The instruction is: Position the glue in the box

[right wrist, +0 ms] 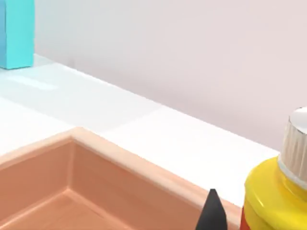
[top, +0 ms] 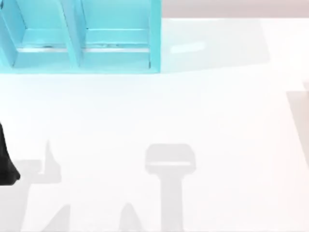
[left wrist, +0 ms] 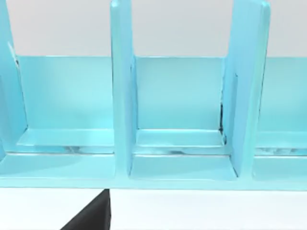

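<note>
The box (right wrist: 72, 187) in the right wrist view is a shallow tray with salmon-coloured walls and a rounded rim, and the part of its floor on show is bare. The glue (right wrist: 276, 191) rises close to the right gripper's camera, at the box's rim: a yellow body, a ribbed white collar above it and a sliver of red label low on its side. Whether the bottle stands inside the box or is held over the rim cannot be told. One dark fingertip (right wrist: 212, 213) of the right gripper pokes up just beside the bottle, on the box side of it; whether that gripper is clamped on the glue or spread apart cannot be told.

Ahead of the left gripper stands a cyan shelf unit (left wrist: 182, 120) with upright dividers, and the compartments facing the left wrist camera hold nothing. A dark finger (left wrist: 91, 218) of the left gripper shows low in front of the shelf base; how its jaws stand cannot be told.

From above, the cyan unit (top: 82, 38) sits at the far left of a white table (top: 193, 111), and a dark part of the left arm (top: 6, 162) juts in at the left edge. Behind the table runs a plain pale pinkish wall (right wrist: 192, 57).
</note>
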